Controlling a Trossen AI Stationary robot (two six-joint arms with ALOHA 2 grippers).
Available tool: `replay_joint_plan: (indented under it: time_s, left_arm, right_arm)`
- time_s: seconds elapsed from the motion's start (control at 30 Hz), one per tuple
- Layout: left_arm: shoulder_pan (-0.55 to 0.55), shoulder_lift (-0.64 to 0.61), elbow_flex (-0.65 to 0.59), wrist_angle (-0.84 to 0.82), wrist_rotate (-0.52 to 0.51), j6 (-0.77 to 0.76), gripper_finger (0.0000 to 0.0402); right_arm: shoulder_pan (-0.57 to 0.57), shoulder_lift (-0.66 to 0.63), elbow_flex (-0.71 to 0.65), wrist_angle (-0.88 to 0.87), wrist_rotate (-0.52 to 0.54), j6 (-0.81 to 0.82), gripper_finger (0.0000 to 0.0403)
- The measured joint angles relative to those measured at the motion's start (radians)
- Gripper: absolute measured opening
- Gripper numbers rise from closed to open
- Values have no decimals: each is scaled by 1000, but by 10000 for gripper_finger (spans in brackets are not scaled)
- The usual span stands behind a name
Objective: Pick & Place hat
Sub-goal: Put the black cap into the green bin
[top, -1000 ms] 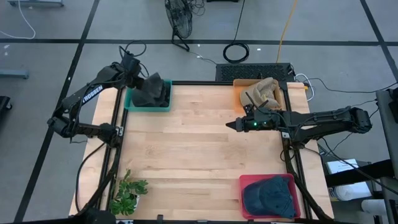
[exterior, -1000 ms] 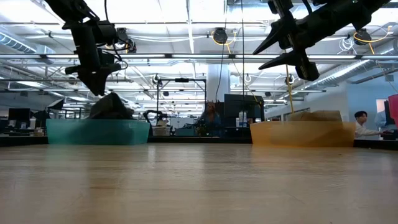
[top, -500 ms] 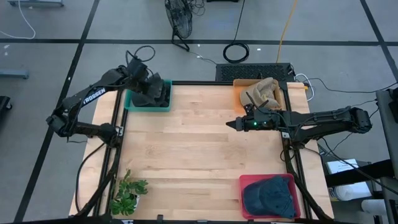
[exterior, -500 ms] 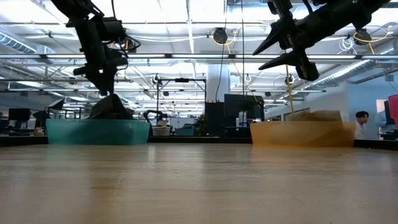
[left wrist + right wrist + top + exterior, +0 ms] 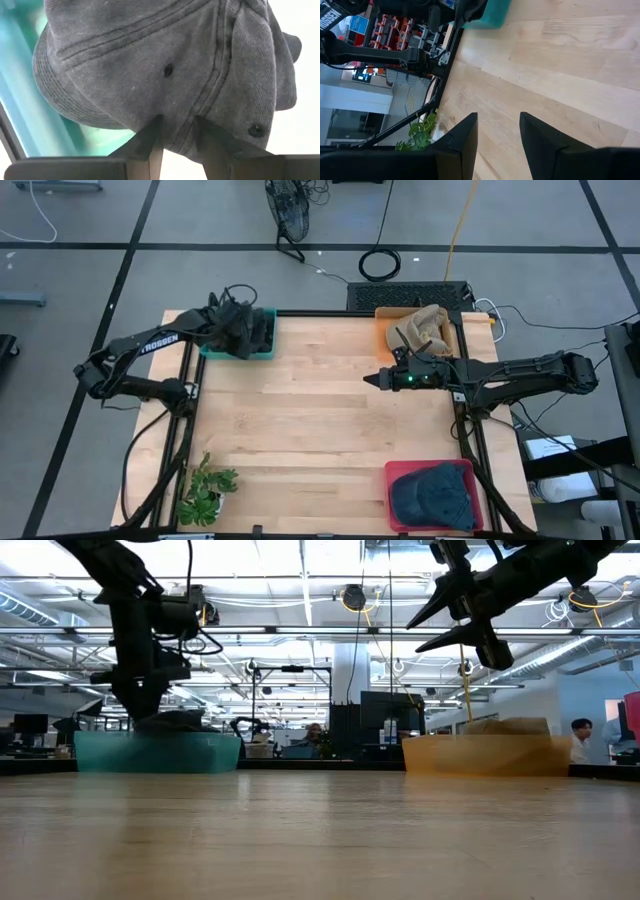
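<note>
One grey hat (image 5: 165, 65) lies in the teal bin (image 5: 262, 352), mostly hidden under the left gripper (image 5: 177, 137), whose part-open fingers press it; actual grip unclear. The right gripper (image 5: 497, 132) hovers open over the table (image 5: 320, 430).

The high view looks straight down; the low view looks level across the table (image 5: 320, 840). Both show the teal bin (image 5: 262, 352) at ten o'clock, which the left wrist view sees close up.

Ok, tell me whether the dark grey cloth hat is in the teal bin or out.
In: the dark grey cloth hat lies inside the teal bin, left gripper on it.
</note>
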Motion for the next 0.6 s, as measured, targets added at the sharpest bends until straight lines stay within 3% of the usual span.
replay_joint_plan:
  time_s: [0.2, 0.6]
  left_arm:
    - [0, 0, 49, -10, -8, 54, 117]
    - [43, 1, 124, 88, -147, 160, 117]
  right_arm:
    - [0, 0, 0, 0, -1, 8, 128]
    - [0, 0, 0, 0, -1, 35, 128]
